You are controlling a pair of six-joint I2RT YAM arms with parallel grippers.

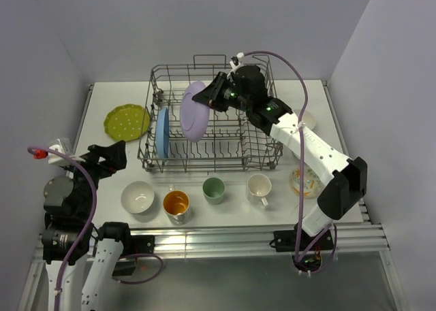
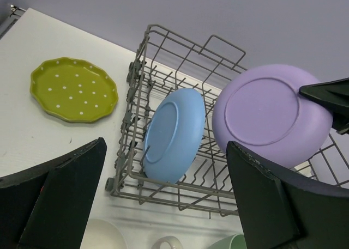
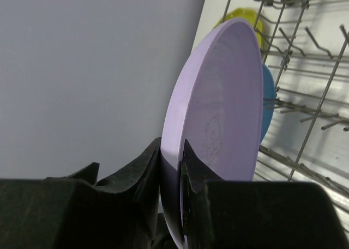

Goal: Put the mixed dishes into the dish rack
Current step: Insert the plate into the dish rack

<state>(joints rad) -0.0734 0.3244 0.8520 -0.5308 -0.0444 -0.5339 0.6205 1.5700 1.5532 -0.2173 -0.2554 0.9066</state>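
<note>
Your right pincer (image 1: 214,97) is pinching the purple plate (image 1: 193,111) by its rim. Both fingers are pressing on the edge, one on each face. The plate is standing on its edge, and you are holding it over the left half of the dish rack (image 1: 204,163). Its back is facing your left arm. In your left wrist camera, a finger is hiding part of the plate's bottom edge, so you cannot tell if it is touching the wires.

The blue plate (image 1: 162,133) is standing in the rack between the wires, close to the rack's left wall. It is leaning a little. The purple plate is hanging just to its right.

Your left pincer (image 1: 105,156) is spread wide and is holding nothing. It is hovering over the table (image 1: 102,96), near the rack's front left corner, and is pointing at the rack.

The yellow-green plate (image 1: 127,121) with white dots is lying flat on the table, left of the rack. In front of the rack four things are sitting in a row. From left to right they are the white bowl (image 1: 137,197), the orange-inside cup (image 1: 176,203), the pale green cup (image 1: 213,189) and the white mug (image 1: 259,186). The flowery bowl (image 1: 304,181) is sitting to the right, partly under your right arm.
</note>
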